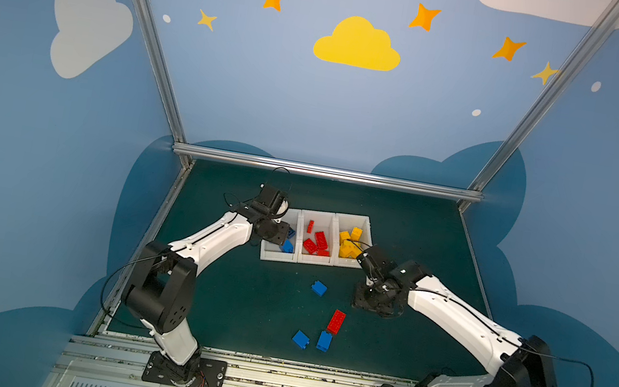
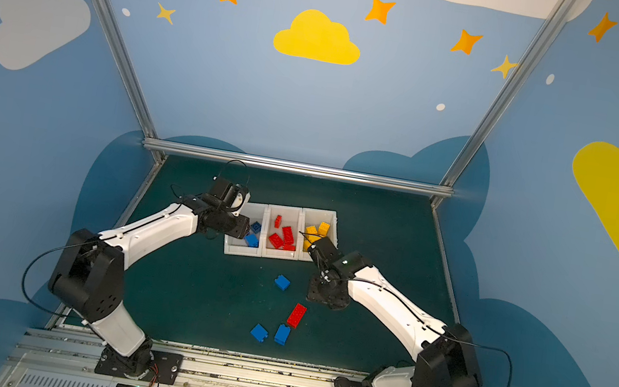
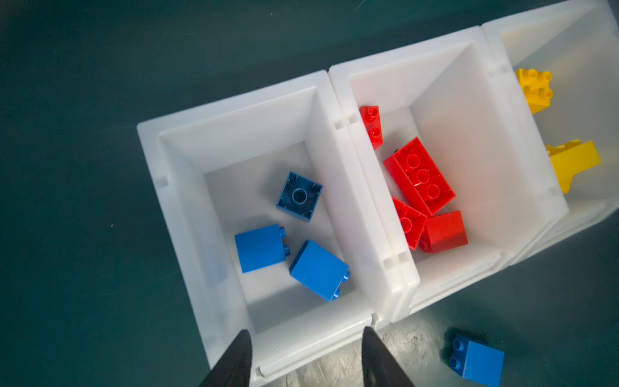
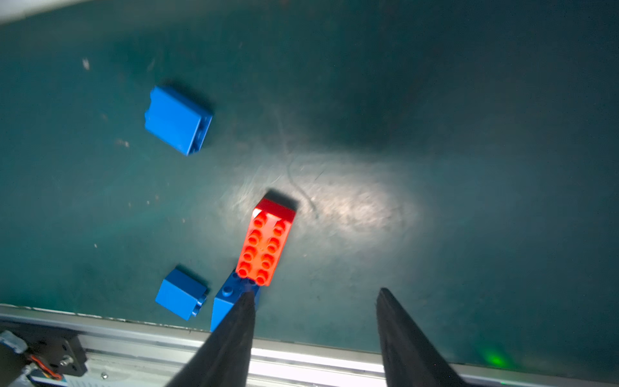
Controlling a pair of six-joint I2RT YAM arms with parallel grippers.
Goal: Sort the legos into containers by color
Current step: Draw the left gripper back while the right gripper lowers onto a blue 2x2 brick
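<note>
Three white containers stand joined in a row. The left one (image 3: pixel 234 110) holds three blue legos (image 3: pixel 261 248), the middle one (image 1: pixel 316 262) red legos (image 1: pixel 317 242), and the right one (image 1: pixel 354 219) yellow legos (image 1: pixel 348 243). My left gripper (image 3: pixel 306 335) hangs open and empty over the left container's low front lip. On the mat in front lie a lone blue brick (image 1: pixel 319 288), a red oblong brick (image 4: pixel 266 243) and two blue bricks (image 4: pixel 181 293), one of which (image 4: pixel 227 301) touches the red brick's end. My right gripper (image 4: pixel 316 293) is open and empty above the mat, beside the red brick.
Dark green mat (image 1: pixel 241 297) inside a metal frame. An aluminium rail (image 1: pixel 271 369) runs along the near edge, close to the two near blue bricks. Blue walls stand on three sides.
</note>
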